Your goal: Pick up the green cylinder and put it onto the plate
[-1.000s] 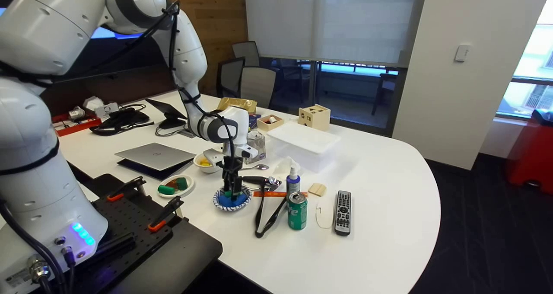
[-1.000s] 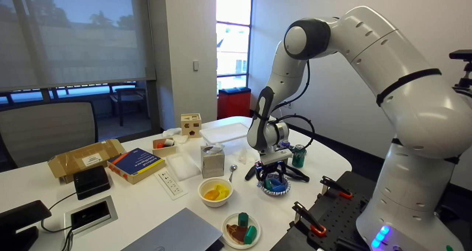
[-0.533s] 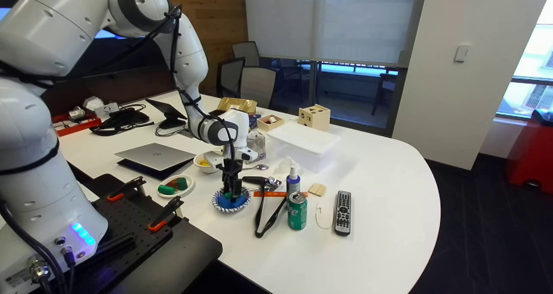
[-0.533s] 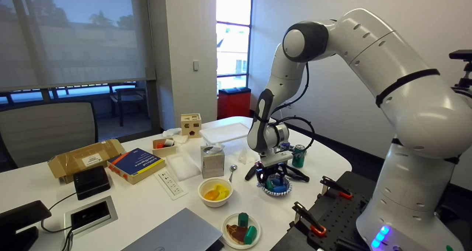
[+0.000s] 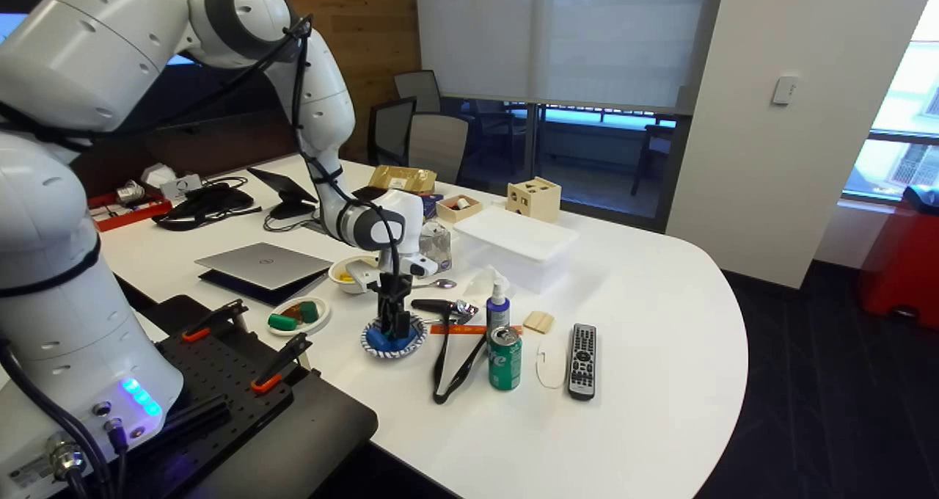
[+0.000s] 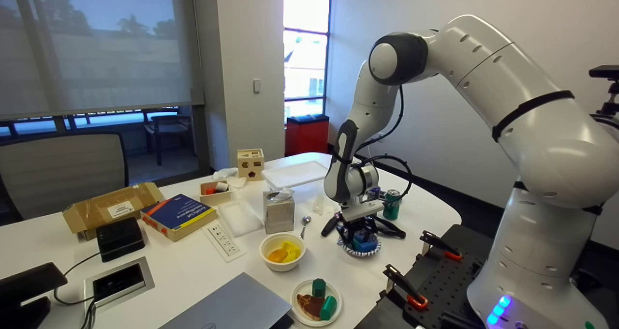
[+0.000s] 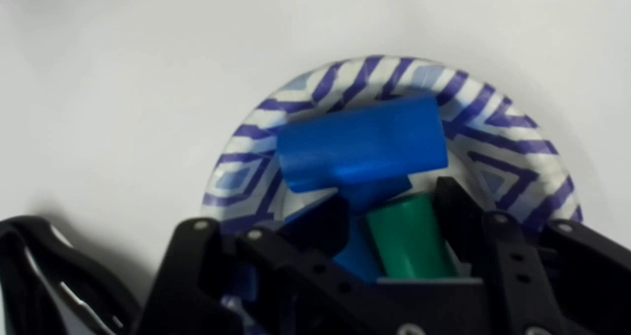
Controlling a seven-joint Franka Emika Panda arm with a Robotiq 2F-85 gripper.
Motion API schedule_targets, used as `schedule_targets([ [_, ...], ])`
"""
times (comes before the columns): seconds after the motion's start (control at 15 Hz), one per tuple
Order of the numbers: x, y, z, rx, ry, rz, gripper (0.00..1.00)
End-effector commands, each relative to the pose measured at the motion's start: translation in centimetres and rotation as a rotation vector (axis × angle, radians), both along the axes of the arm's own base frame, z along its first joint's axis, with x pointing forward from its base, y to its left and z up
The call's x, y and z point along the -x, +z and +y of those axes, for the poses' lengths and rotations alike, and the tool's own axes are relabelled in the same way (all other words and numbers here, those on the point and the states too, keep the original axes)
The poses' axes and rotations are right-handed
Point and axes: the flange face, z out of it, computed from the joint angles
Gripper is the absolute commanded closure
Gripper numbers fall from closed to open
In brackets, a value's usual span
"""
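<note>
At left in an exterior view, plate point(image 5: 315, 326) lies flat on tabletop point(image 5: 623, 323), presumably set to receive, though green pieces point(image 6: 328, 308) crowd it. Middle: patterned dish point(image 7: 236, 182), its wall likely checking any roll. Green cylinder point(image 7: 414, 241) lies inside; claw point(image 7: 394, 214) straddles it, jaws apart, probably lined up to squeeze. Right: black-handled tongs point(image 5: 440, 368) near the dish, apparently unneeded for this.

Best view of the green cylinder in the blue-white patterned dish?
Wrist view: close up, the green cylinder shows framed by the open black gripper, which covers one end. In both exterior views, the gripper blocks it; I can't make it out.
</note>
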Motion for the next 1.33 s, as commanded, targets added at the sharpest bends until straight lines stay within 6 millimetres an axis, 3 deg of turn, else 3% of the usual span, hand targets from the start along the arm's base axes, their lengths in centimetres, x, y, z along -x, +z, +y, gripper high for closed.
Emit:
schedule_targets([
  [0.0,-0.4,-0.6,0.1,0.007,-0.012,0.015,0.77],
  [0.13,-0.6,-0.3,0.1,0.01,-0.011,0.013,0.88],
  [0.53,-0.9,0.0,-0.1,0.009,-0.007,0.009,0.88],
  [1.0,-1.3,4.7,-1.3,0.001,0.0,-0.072,0.88],
  [1.27,-2.3,7.4,-0.8,-0.066,0.074,-0.127,0.88],
])
